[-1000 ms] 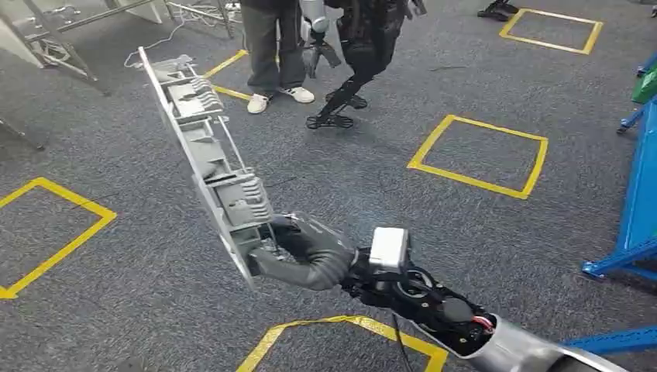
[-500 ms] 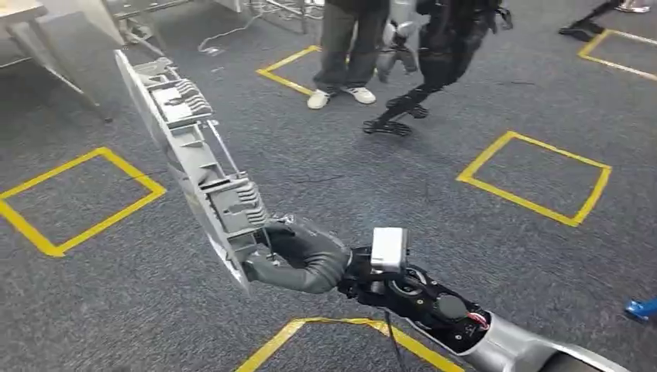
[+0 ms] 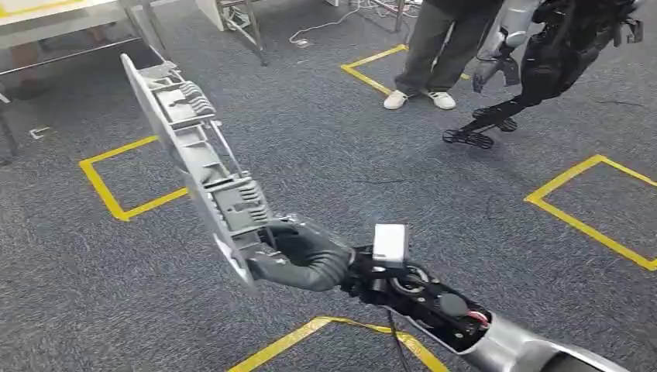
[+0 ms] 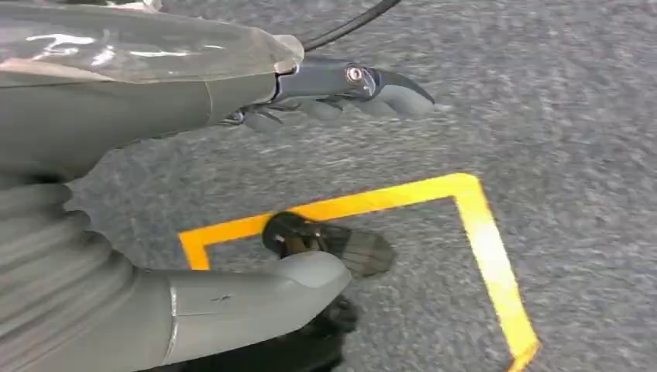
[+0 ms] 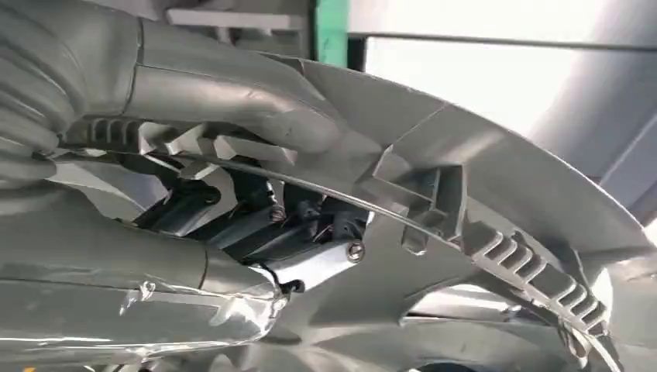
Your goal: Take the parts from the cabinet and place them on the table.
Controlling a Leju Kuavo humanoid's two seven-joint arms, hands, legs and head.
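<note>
Part [image 3: 194, 155] gripped by right hand [image 3: 298, 254], fingers hidden; left hand [image 4: 232, 194] empty, spread.

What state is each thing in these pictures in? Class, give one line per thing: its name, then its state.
long grey part: held at its lower end, tilted up and away, clear of the floor.
right hand: grips the part.
left hand: holds nothing, fingers apart, above the carpet.
person: standing on the carpet.
other robot: upright beside the person.
</note>
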